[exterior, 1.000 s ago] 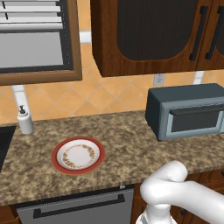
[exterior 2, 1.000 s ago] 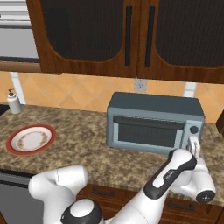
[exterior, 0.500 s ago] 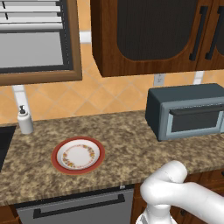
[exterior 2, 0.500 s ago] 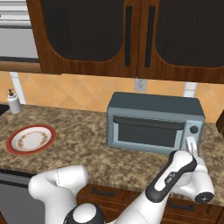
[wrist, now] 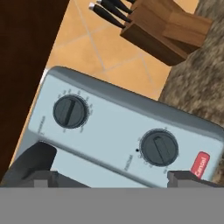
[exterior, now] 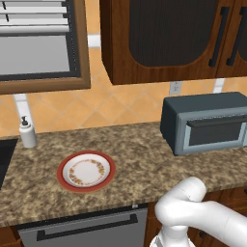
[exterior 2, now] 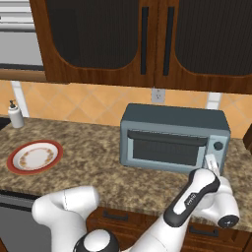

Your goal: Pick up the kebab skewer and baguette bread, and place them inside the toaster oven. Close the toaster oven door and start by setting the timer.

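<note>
Toaster oven (exterior 2: 173, 139), door (exterior 2: 165, 150) shut, on speckled granite counter (exterior: 135, 159) beneath dark wall cabinets (exterior 2: 147, 42); pincer (exterior 2: 212, 164) at its knob panel, opening not discernible; plate (exterior: 86, 171) well left; knife block (wrist: 164, 28) beyond.

The speckled granite surface (exterior: 135, 144) carries a red-rimmed floral plate (exterior: 86, 171) at its left part, a white soap dispenser (exterior: 27, 133) by the wall, the shut toaster oven (exterior 2: 174, 138) right, and a knife block (wrist: 164, 27) beyond.
</note>
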Controlling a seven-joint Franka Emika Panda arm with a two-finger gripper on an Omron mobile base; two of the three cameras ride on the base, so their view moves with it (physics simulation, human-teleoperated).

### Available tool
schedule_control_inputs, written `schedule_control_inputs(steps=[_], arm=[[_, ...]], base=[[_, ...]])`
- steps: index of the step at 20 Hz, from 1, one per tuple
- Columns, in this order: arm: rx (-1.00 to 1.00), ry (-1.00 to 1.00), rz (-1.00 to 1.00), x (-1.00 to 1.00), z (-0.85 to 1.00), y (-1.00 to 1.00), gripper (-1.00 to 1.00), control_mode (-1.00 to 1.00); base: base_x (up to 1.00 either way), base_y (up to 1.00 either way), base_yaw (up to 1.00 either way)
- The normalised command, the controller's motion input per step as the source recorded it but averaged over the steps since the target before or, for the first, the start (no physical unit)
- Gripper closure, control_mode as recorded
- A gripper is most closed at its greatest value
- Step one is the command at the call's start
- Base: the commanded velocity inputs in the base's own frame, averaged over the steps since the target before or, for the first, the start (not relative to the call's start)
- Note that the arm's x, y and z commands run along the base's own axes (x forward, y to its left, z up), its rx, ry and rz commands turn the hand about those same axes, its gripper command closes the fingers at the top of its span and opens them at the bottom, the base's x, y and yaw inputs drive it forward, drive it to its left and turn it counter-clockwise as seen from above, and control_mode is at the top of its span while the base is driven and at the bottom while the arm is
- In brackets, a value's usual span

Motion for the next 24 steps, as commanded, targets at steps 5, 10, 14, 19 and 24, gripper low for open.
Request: schedule_control_inputs(steps=[5, 10, 14, 19, 24], arm=[[0.00, 0.11, 0.00, 0.07, -0.04, 0.00, -1.00, -1.00], [0.00, 0.11, 0.00, 0.39, -0.03, 0.00, -1.00, -1.00], [0.00, 0.02, 0.00, 0.32, -0.17, 0.00, -1.00, -1.00], [0.00, 0.00, 0.00, 0.17, -0.40, -0.11, -1.00, -1.00], [0.00, 0.00, 0.00, 0.17, -0.31, -0.28, -1.00, -1.00]], base=[[0.00, 0.00, 0.00], [0.00, 0.00, 0.00], [0.00, 0.00, 0.00], [0.00, 0.00, 0.00], [0.00, 0.00, 0.00]])
